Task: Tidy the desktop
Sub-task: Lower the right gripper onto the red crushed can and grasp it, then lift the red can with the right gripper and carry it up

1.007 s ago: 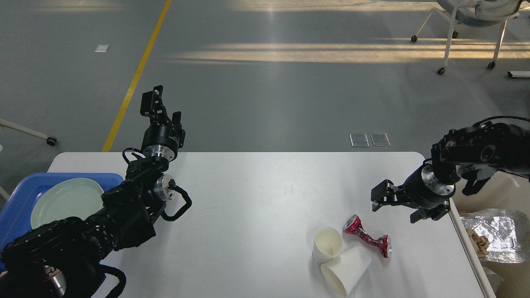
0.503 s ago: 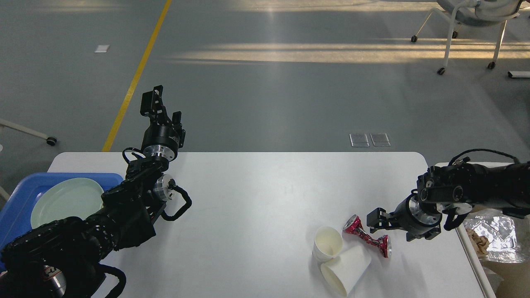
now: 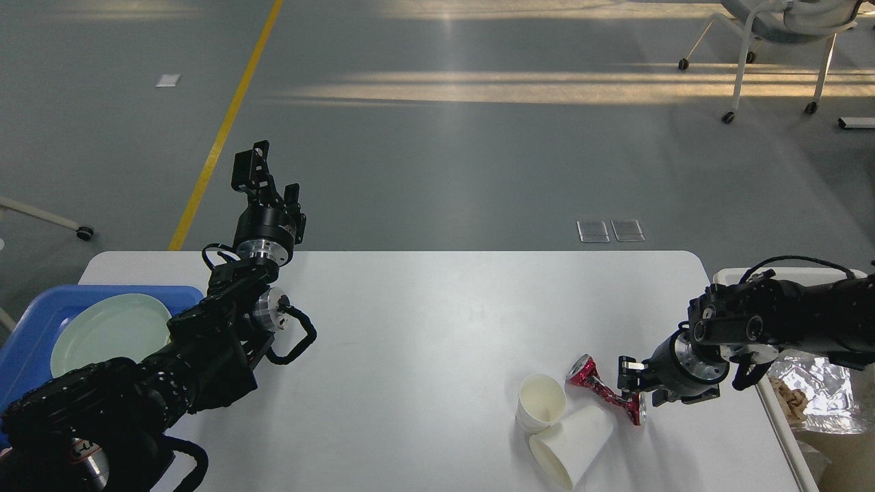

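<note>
The white desktop (image 3: pixel 424 321) fills the lower half of the head view. A crushed red can (image 3: pixel 601 388) lies on it at the front right. My right gripper (image 3: pixel 630 385) is low over the can's right end, its fingers open on either side of that end. Just left of the can stands an upright white paper cup (image 3: pixel 540 403), and a second white cup (image 3: pixel 573 444) lies on its side in front of it. My left gripper (image 3: pixel 265 174) is raised above the desktop's far left edge, open and holding nothing.
A blue tray (image 3: pixel 41 321) with a pale green plate (image 3: pixel 109 331) sits at the left edge, partly behind my left arm. A cream-white bin (image 3: pixel 786 277) with a crinkled clear bag (image 3: pixel 820 393) stands off the right edge. A wheeled chair (image 3: pixel 779 41) is far back right.
My right arm has dropped and swung left toward me, bringing its gripper from above the desktop's right side down onto the red can's right end. The left arm has not moved.
</note>
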Motion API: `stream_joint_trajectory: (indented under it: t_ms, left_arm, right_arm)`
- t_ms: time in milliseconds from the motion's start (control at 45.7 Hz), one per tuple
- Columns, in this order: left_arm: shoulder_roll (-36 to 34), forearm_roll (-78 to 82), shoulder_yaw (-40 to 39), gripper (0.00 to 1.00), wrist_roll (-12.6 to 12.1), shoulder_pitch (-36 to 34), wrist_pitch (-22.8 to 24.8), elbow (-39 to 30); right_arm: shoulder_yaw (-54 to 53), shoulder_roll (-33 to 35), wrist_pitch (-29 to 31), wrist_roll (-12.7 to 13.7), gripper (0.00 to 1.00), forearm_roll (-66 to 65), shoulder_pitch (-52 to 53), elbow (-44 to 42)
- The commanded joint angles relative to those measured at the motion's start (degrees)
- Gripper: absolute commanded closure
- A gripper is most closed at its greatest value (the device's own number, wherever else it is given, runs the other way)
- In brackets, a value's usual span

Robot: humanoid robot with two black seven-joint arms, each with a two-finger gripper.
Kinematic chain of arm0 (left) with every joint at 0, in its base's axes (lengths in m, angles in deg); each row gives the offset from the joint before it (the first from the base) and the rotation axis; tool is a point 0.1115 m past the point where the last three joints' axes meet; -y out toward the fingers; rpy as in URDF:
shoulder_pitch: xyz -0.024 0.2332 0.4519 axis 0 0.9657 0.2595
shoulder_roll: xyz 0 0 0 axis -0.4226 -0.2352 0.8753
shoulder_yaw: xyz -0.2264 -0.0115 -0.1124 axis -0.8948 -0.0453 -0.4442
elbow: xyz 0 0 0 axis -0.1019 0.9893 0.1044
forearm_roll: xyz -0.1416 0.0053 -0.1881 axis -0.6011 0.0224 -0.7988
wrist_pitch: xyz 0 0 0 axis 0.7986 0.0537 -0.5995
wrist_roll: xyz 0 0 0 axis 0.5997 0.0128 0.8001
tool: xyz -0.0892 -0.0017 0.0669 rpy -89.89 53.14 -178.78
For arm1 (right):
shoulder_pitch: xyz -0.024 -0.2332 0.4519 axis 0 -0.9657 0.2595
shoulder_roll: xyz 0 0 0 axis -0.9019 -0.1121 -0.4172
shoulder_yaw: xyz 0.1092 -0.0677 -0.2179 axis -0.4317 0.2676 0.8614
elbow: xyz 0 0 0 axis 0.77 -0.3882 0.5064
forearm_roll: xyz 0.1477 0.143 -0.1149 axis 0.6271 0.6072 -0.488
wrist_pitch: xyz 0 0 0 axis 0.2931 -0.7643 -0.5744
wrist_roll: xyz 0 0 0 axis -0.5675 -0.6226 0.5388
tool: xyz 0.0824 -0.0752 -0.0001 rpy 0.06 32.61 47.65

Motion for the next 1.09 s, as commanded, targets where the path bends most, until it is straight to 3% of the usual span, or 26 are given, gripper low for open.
stream_joint_trajectory:
  t_ms: [0,175,350,569,854,1073]
  left_arm:
    - [0.0,0.0,-0.1,0.02,0.0,0.1,0.0,0.0]
    - [0.0,0.0,0.0,0.02,0.0,0.1,0.0,0.0]
    - [0.0,0.0,0.0,0.02,0.0,0.0,0.0,0.0]
    - [0.1,0.0,0.0,0.02,0.0,0.0,0.0,0.0]
    - [0.0,0.0,0.0,0.02,0.0,0.0,0.0,0.0]
    - [0.0,0.0,0.0,0.02,0.0,0.0,0.1,0.0]
  right_arm:
    - [0.0,-0.1,0.0,0.0,0.58,0.0,-0.4,0.0]
    - [0.0,-0.1,0.0,0.0,0.68,0.1,-0.8,0.0]
    - [-0.4,0.0,0.0,-0.1,0.90,0.1,-0.8,0.0]
    - [-0.4,0.1,0.4,-0.1,0.99,0.5,-0.8,0.0]
    - [-1.2,2.6,1.2,-0.9,1.00,0.6,1.4,0.9]
    - [-1.2,7.8,9.4,-2.4,1.00,0.6,10.1,1.8]
